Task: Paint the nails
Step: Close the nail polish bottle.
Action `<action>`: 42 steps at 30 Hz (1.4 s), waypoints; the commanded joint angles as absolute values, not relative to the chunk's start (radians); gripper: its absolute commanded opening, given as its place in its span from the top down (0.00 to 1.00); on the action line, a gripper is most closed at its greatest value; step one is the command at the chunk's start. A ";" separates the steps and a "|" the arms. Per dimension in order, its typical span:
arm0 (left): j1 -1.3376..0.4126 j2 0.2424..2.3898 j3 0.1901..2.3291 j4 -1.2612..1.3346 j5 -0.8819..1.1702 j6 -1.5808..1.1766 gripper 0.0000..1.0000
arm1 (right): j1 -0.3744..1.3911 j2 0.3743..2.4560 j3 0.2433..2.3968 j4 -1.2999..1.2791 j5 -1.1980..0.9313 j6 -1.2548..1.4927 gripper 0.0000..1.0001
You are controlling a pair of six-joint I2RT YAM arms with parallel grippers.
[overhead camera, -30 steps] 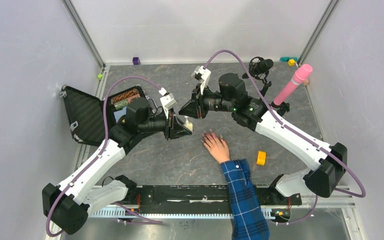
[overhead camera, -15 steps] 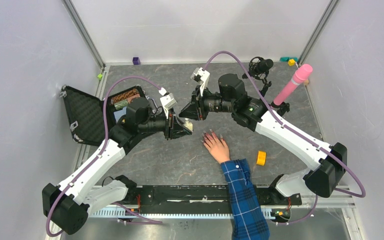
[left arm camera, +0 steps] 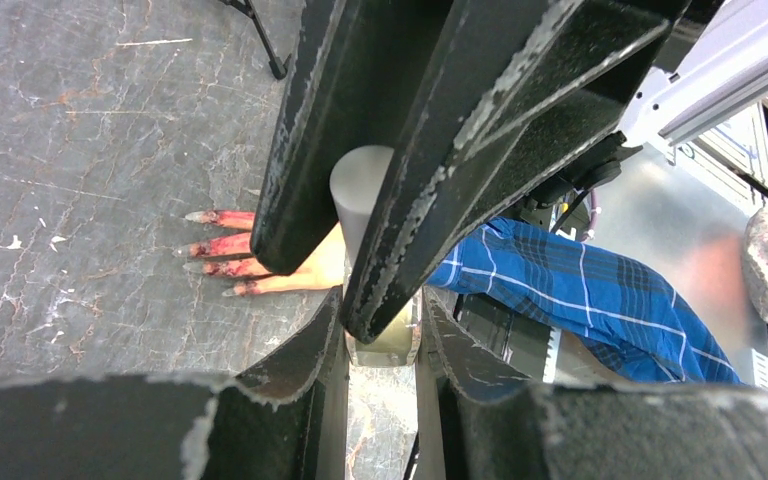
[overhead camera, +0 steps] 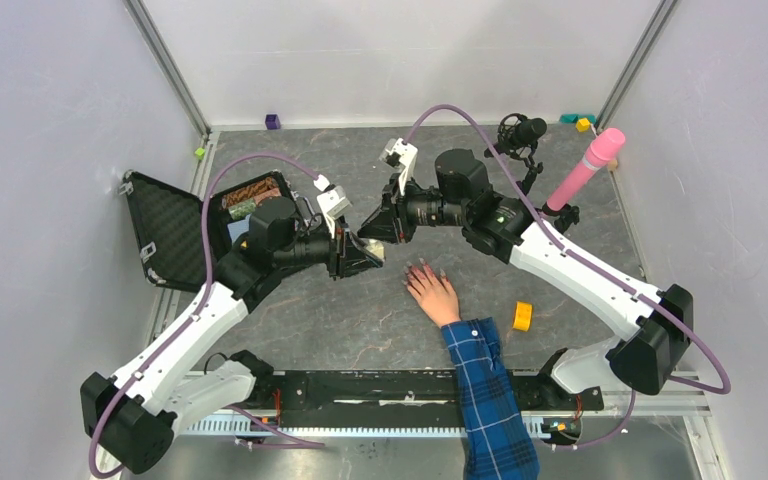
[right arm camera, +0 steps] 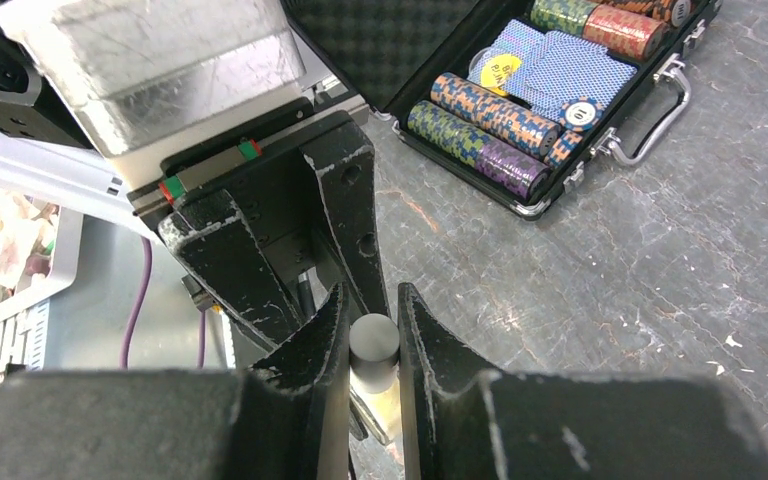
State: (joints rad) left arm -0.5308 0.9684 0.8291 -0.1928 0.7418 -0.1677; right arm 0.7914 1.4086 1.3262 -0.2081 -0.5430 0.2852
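Observation:
A pale hand (overhead camera: 434, 293) in a blue plaid sleeve (overhead camera: 488, 390) lies flat on the dark table, its long nails (overhead camera: 421, 266) pointing towards the grippers. In the left wrist view the fingers (left arm camera: 222, 246) are smeared red. My left gripper (overhead camera: 368, 256) is shut on a small pale bottle (left arm camera: 386, 338), just left of the hand. My right gripper (overhead camera: 372, 230) meets it from the far side and is shut on the bottle's grey cap (right arm camera: 374, 344), which also shows in the left wrist view (left arm camera: 359, 188).
An open black case of poker chips (overhead camera: 176, 228) lies at the left, also in the right wrist view (right arm camera: 550, 95). A yellow tape roll (overhead camera: 522, 316) sits right of the sleeve. A pink cylinder on a stand (overhead camera: 585, 166) and a black microphone stand (overhead camera: 519, 134) are at the back right.
Both grippers have barely moved, still joined at the bottle and cap. The hand has not moved.

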 commanded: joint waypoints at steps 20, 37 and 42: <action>-0.529 0.904 0.818 -0.132 0.579 -0.202 0.98 | 0.854 1.413 1.283 -0.254 -0.410 0.296 1.00; -0.519 0.890 0.819 -0.193 0.315 -0.234 0.98 | 1.007 1.479 1.301 -0.312 -0.059 0.465 1.00; -0.511 0.900 0.819 -0.196 0.294 -0.247 0.98 | 1.050 1.483 1.293 -0.297 0.022 0.513 1.00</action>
State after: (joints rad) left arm -0.5411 0.9154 0.7971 -0.3130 0.4431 -0.2100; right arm 0.9871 1.4727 1.2991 -0.1879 -0.0078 0.4358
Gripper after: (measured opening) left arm 0.300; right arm 0.221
